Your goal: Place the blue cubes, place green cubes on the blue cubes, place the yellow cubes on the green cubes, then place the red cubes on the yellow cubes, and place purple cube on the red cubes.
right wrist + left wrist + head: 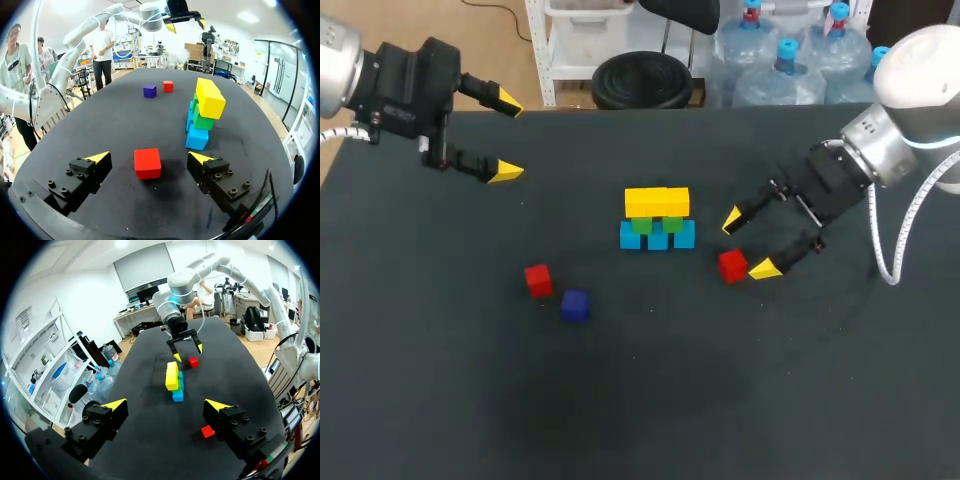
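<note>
Right wrist view: red cube (147, 162) flat btwn wide right end effector (148, 156); left end effector (166, 403) wide

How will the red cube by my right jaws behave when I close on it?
The red cube looks rigid and flat-faced, so it should keep its shape and not roll. It sits flat on the table, so a nudge would probably slide it, not tip it. It is far narrower than the open jaws of the right gripper, so likely light.
</note>
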Controlling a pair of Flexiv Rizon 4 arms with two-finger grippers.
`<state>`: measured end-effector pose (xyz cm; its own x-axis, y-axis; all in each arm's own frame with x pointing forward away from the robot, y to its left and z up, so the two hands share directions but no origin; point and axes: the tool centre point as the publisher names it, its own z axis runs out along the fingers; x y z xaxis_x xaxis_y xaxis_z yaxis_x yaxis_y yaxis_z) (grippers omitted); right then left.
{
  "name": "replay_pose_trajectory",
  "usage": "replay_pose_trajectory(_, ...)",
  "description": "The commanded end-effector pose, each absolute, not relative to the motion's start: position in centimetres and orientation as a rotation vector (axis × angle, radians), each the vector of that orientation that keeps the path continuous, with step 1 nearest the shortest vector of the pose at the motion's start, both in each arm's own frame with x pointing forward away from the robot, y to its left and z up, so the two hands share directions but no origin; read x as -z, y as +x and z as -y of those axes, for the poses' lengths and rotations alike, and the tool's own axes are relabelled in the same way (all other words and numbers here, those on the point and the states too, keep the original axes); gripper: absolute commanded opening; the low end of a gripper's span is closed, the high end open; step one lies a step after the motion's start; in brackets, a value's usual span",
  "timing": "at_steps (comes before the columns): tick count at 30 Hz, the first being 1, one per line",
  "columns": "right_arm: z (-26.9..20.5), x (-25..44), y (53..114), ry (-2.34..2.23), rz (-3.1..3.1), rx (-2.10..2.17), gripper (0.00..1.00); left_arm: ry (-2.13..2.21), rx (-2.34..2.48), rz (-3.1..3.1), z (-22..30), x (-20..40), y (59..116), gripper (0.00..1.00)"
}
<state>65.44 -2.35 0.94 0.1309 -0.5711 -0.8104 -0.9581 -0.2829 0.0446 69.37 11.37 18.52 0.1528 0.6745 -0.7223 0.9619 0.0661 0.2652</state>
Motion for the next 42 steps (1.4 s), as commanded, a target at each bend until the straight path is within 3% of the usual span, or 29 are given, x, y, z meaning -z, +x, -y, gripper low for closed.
replay_pose_trajectory(1,2.1,-0.5,65.4,-1.908,-1.462,-1.021,1.00,1.675,0.481,-1.583,-11.5,-18.4,69.3,1.00)
replay_pose_trajectory(5,1.9,-0.1,65.3,-1.897,-1.459,-1.021,1.00,1.675,0.481,-1.583,-11.5,-18.4,69.3,1.00)
replay_pose_trajectory(12,1.7,0.5,65.2,-1.878,-1.452,-1.024,0.74,1.675,0.481,-1.583,-11.5,-18.4,69.3,1.00)
replay_pose_trajectory(13,1.6,0.6,65.2,-1.875,-1.452,-1.025,0.60,1.675,0.481,-1.583,-11.5,-18.4,69.3,1.00)
replay_pose_trajectory(14,1.6,0.7,65.1,-1.873,-1.453,-1.025,0.54,1.675,0.481,-1.583,-11.5,-18.4,69.3,1.00)
replay_pose_trajectory(25,1.9,0.8,65.0,-1.867,-1.450,-1.034,0.41,1.675,0.481,-1.583,-11.5,-18.4,69.3,1.00)
replay_pose_trajectory(27,2.0,0.8,65.0,-1.867,-1.452,-1.032,0.35,1.675,0.481,-1.583,-11.5,-18.4,69.3,1.00)
replay_pose_trajectory(30,2.2,0.7,65.0,-1.865,-1.455,-1.029,0.18,1.675,0.481,-1.583,-11.5,-18.4,69.3,1.00)
replay_pose_trajectory(35,2.5,0.5,65.1,-1.862,-1.461,-1.022,0.02,1.675,0.481,-1.583,-11.5,-18.4,69.3,1.00)
replay_pose_trajectory(42,2.7,-0.7,65.2,-1.834,-1.514,-0.992,0.00,1.675,0.481,-1.583,-11.5,-18.4,69.3,1.00)
